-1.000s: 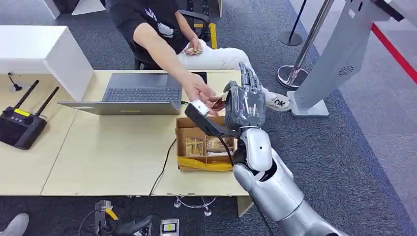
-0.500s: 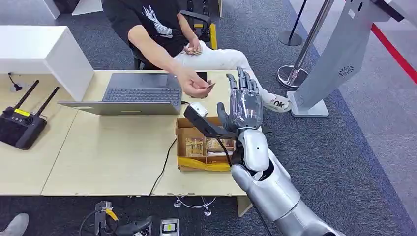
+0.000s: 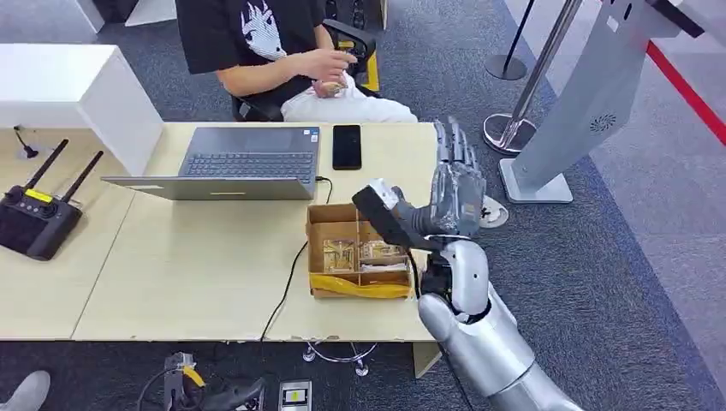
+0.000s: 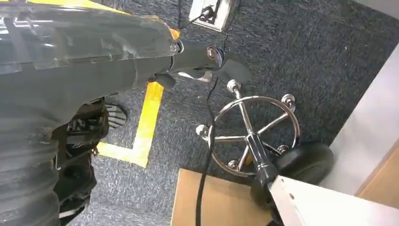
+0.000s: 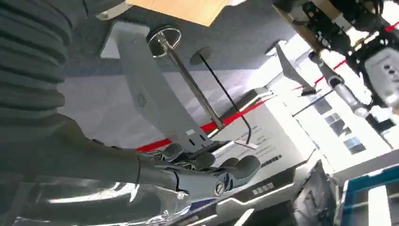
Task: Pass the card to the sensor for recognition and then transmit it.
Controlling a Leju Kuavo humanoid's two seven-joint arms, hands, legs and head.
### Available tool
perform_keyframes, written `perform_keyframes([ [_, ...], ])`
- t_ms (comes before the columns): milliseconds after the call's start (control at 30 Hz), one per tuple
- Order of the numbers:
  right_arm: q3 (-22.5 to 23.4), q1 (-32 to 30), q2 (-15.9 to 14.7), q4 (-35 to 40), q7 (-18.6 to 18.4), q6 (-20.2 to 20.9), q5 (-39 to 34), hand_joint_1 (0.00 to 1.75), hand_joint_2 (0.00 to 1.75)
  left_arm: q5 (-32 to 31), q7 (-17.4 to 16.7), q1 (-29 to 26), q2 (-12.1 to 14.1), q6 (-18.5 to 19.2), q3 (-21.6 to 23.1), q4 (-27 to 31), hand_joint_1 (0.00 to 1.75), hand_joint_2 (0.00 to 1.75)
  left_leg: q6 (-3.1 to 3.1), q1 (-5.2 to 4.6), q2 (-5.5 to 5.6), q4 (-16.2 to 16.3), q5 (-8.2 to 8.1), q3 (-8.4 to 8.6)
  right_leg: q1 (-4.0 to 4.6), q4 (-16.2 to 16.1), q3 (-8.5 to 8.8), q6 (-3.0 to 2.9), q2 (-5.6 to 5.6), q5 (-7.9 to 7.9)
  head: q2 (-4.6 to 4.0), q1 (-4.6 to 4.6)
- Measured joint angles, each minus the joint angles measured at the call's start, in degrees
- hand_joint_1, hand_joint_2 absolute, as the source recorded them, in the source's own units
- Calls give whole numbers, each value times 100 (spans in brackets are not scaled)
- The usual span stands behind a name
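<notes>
over the table's right end i see my right hand [image 3: 452, 193] raised, fingers straight and apart, holding nothing. just beside it sits the open cardboard box [image 3: 318, 231], its compartments holding small brownish packets [image 3: 340, 253]. the card [image 3: 333, 87], small and tan, is with the seated person [image 3: 257, 43], well apart from my hand. my left hand [image 4: 188, 52] hangs low, its grip unclear.

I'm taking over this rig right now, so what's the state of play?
Right hand: raised by the table edge, fingers straight, holding nothing.
Left hand: hangs over the floor; grip unclear.
Card: none in the right hand; the seated person holds small cards at the lap.
Done: handover, apparently.
Left: probably drawing the right arm back from the table.
</notes>
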State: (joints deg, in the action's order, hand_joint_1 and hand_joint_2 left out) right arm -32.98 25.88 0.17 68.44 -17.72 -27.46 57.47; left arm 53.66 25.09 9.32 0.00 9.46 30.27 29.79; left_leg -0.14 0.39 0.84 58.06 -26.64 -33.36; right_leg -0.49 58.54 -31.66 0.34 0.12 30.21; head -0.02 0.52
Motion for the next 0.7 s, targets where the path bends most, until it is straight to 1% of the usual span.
perform_keyframes([
  [33, 133, -109, -59, 35, 140, -243, -258, 0, 175, 4, 17, -14, 2, -9, 0, 0, 0, 175, 0, 0, -1, 0, 0, 1, 0, -2, -1, 0, 0, 0, 0, 2],
  [100, 460, -404, -174, 113, 551, -846, -1203, 0, 175, 55, 68, -50, 2, -48, 0, 4, 0, 175, 3, 0, 1, 1, -2, 2, -1, -5, 1, 0, 0, 0, 0, 2],
  [133, 711, -572, -227, 146, 824, -987, -1767, 0, 175, 76, 100, -79, 4, -59, 0, 4, 0, 175, 2, 0, 0, 2, -5, 4, -1, -7, 0, 0, 0, 1, 0, 4],
  [167, 1012, -764, -277, 146, 1185, -1015, -2407, 0, 175, 116, 135, -117, 11, -63, -2, 7, 0, 175, 1, 0, 1, 1, -8, 3, -1, -7, 3, 0, -2, 1, 0, -2],
  [200, 1392, -1017, -323, 127, 1681, -1020, -3137, 0, 175, 151, 172, -166, 17, -81, -9, 13, 0, 175, 6, 0, 5, 1, -12, 2, 0, -9, 6, 1, -4, 2, 0, 2],
  [233, 1710, -1244, -361, 63, 2106, -1020, -3715, 0, 175, 190, 199, -219, 39, -98, -20, 26, 0, 175, 7, 0, 6, 1, -13, 4, -1, -11, 3, 0, -5, 5, 0, 0],
  [300, 2479, -1621, -476, -346, 3114, -1011, -4919, 0, 175, 280, 254, -347, 79, -120, -33, 79, 0, 175, 8, -1, 10, 1, -16, -5, -1, -14, 4, 0, -14, 7, 0, 2],
  [333, 2825, -1730, -516, -637, 3489, -1002, -5371, 0, 175, 326, 260, -396, 96, -125, -35, 101, 0, 175, 8, -1, 10, 1, -18, -6, -1, -14, -2, 0, -14, 7, 0, 2],
  [400, 3389, -1927, -594, -1265, 3925, -998, -5907, 0, 175, 411, 288, -452, 135, -125, -39, 127, 0, 175, 6, -1, 5, 1, -22, -6, -1, -16, -5, 0, -5, 7, 0, 2],
  [433, 3642, -2029, -623, -1564, 3956, -993, -6056, 0, 175, 435, 288, -469, 155, -125, -42, 142, 0, 175, 6, -1, 6, 0, -22, -6, -1, -16, -4, 0, -7, 8, 0, 0],
  [467, 3937, -2099, -645, -1874, 3756, -996, -6212, 0, 175, 498, 288, -492, 184, -125, -50, 164, 0, 175, 7, 1, 4, 1, -25, -3, -1, -17, -6, -1, -5, 9, 0, 0],
  [500, 4151, -2158, -642, -2159, 3432, -1002, -6411, 0, 175, 562, 288, -522, 206, -127, -61, 184, 0, 175, 6, 5, 2, 1, -30, 2, 0, -19, -10, -3, -3, 12, 0, 0],
  [567, 4803, -2325, -618, -2937, 2632, -1020, -6872, 0, 175, 739, 288, -589, 258, -162, -81, 243, 0, 175, 12, 4, 7, 1, -35, 6, 0, -19, -4, 3, -6, 32, 0, -2],
  [600, 5214, -2506, -594, -3420, 2225, -1024, -6926, 0, 175, 840, 288, -647, 289, -203, -85, 276, 0, 175, 6, 6, 23, 0, -40, 6, 3, -18, 13, -4, -21, 39, 0, 9],
  [633, 5484, -2674, -544, -3768, 1891, -1024, -6838, 45, 175, 951, 288, -726, 317, -262, -96, 315, 175, 175, -6, 10, 26, -1, -48, 5, 9, -15, 21, -7, -24, 42, 0, 4],
  [667, 5685, -2823, -494, -4062, 1528, -1024, -6720, 175, 175, 1052, 288, -817, 361, -308, -123, 365, 175, 175, -15, 13, 18, -2, -55, 6, 14, -11, 20, -18, -14, 48, 0, 7],
  [700, 5848, -2926, -444, -4349, 1216, -1022, -6538, 175, 175, 1151, 288, -909, 413, -343, -158, 428, 175, 175, -29, 18, -10, -3, -66, 11, 18, -8, 17, -21, 18, 48, 0, -2],
])
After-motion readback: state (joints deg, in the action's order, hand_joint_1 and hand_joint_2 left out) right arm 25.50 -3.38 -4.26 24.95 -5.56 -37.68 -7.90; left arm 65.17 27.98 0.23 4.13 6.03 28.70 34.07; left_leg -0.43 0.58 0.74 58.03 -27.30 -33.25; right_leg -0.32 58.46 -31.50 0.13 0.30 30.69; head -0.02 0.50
